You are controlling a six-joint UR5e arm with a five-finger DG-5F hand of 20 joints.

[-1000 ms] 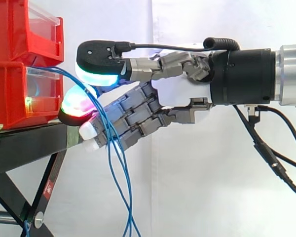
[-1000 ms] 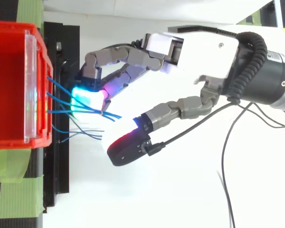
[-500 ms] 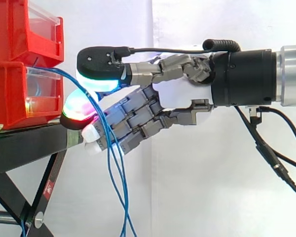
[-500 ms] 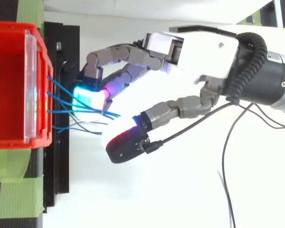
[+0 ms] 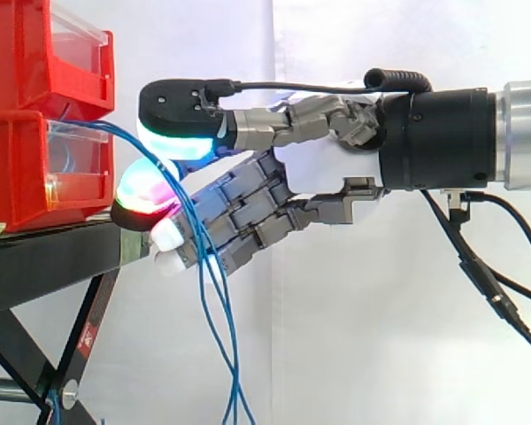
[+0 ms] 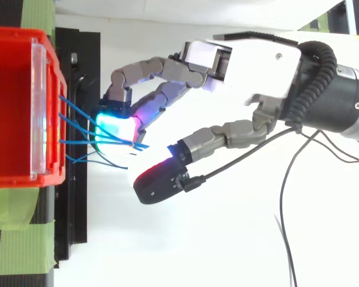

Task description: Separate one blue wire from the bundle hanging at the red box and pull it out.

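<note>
Several thin blue wires (image 5: 214, 310) leave the front of the lower red bin (image 5: 18, 168), arc outward and hang down past the black stand. From above, the blue wires (image 6: 78, 119) fan from the red bin's (image 6: 12, 107) clear front toward my fingertips (image 6: 116, 127). My hand (image 5: 319, 177) reaches in from the right, open with loosely bent fingers. The wires drape over the red-green glowing fingertip (image 5: 146, 190) and run down across the fingers below. The thumb, with its cyan-glowing pad (image 5: 181, 142), stays above and apart. From above the thumb (image 6: 158, 182) sits off to the side.
A second red bin (image 5: 26, 53) is stacked on the lower one. Both rest on the black stand (image 5: 44, 261), whose slanted leg runs down at the left. Green tape (image 6: 18, 239) holds the stand's near end. A white curtain hangs behind.
My hand has stayed in place, and the wires bunch closer against the glowing fingertip. The thumb has barely moved.
</note>
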